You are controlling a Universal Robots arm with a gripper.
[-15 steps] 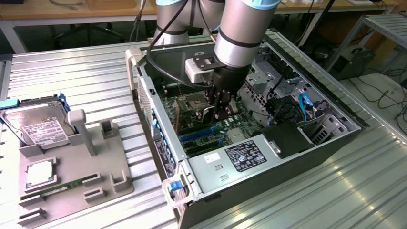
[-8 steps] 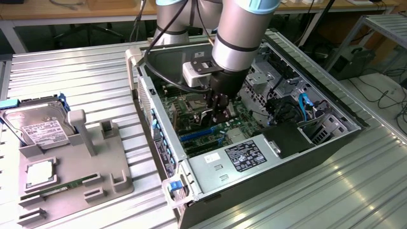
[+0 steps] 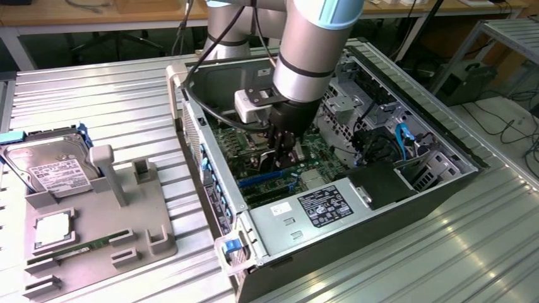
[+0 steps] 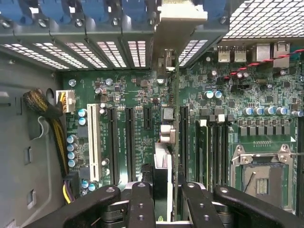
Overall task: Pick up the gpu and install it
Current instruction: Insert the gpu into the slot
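The gpu point(image 4: 164, 166) is seen edge-on in the wrist view, a thin card standing upright over the green motherboard point(image 4: 137, 95). My gripper point(image 4: 167, 202) is shut on it, one black finger point(image 4: 141, 204) on each side. Its pale metal bracket point(image 4: 179, 23) reaches the rear slot openings of the case. The card runs parallel to the black expansion slots point(image 4: 129, 142), just beside them; whether it sits in a slot I cannot tell. In the exterior view my gripper point(image 3: 286, 151) is deep inside the open computer case point(image 3: 438, 183), low over the motherboard.
RAM slots point(image 4: 211, 142) and the CPU socket point(image 4: 259, 171) lie beside the card. A power supply point(image 3: 324, 205) fills the case's near corner. Outside, at the exterior view's left, a grey fixture point(image 3: 101, 240) carries a hard drive point(image 3: 50, 167), a RAM stick point(image 3: 80, 248) and a CPU point(image 3: 52, 228).
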